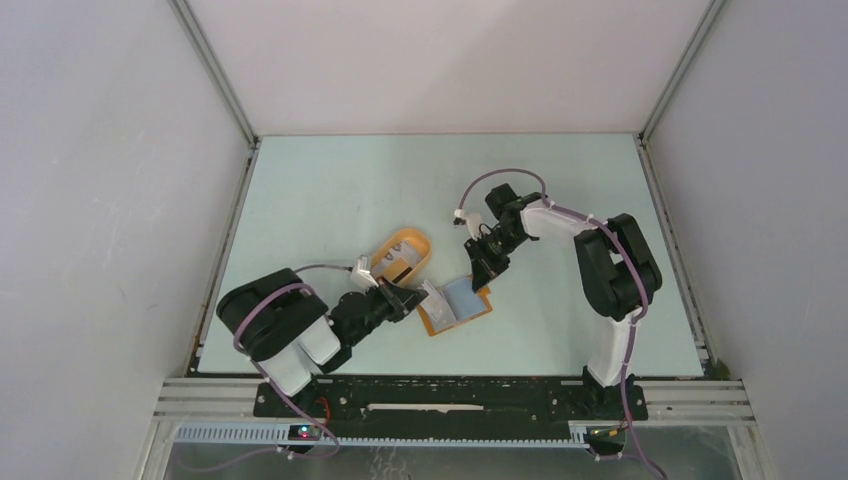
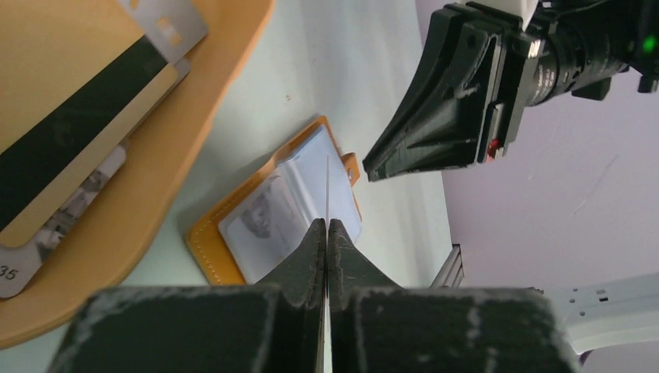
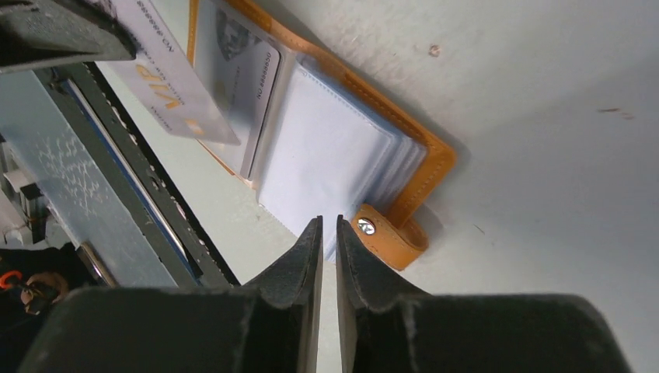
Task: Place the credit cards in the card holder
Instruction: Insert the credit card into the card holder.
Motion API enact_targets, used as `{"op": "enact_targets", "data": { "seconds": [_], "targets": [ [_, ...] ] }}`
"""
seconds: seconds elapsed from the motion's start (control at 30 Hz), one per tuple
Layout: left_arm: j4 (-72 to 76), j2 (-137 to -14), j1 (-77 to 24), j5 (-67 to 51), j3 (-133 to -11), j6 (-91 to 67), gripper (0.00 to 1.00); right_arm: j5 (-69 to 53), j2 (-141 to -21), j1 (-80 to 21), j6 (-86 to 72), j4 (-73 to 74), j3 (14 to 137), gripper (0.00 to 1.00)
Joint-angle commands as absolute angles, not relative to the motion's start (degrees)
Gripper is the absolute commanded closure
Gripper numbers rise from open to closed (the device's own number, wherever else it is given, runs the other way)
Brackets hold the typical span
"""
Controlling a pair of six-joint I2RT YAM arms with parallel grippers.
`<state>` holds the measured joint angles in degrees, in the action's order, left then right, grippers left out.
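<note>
Nearest the arm bases, the left gripper [image 2: 327, 225] is closed tight on one pale card [image 3: 171, 85], holding it by its edge, tilted above the left half of the open orange wallet [image 3: 326, 148]. The wallet lies flat on the table [image 1: 330, 190], its clear sleeves facing up, one already holding a card. Just beyond, the right gripper [image 3: 329, 221] hangs over the wallet's right edge near the closing tab [image 3: 388, 233], almost closed with a thin gap and nothing visibly in it. Farther back, other cards [image 2: 78, 124] sit in the orange tray [image 2: 225, 78]
</note>
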<state>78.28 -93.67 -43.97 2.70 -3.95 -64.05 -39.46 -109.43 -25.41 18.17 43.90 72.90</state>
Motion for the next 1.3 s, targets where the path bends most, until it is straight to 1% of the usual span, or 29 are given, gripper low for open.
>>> {"op": "enact_targets", "data": {
  "seconds": [0.0,0.43,1.27],
  "targets": [
    [86.81,-96.92,-44.71,4.75,-5.05,-67.72,1.0,-37.14,-110.69,-26.92,19.59,45.96,75.65,0.82],
    [86.84,-102.81,-46.85,6.86,-6.92,-71.11,1.0,-34.5,-113.53,-27.77,19.69,47.11,76.48,0.84],
    [86.84,-108.03,-48.06,7.07,-8.72,-74.88,1.0,-34.72,-114.16,-28.47,19.86,47.97,77.08,0.85]
  ]
}}
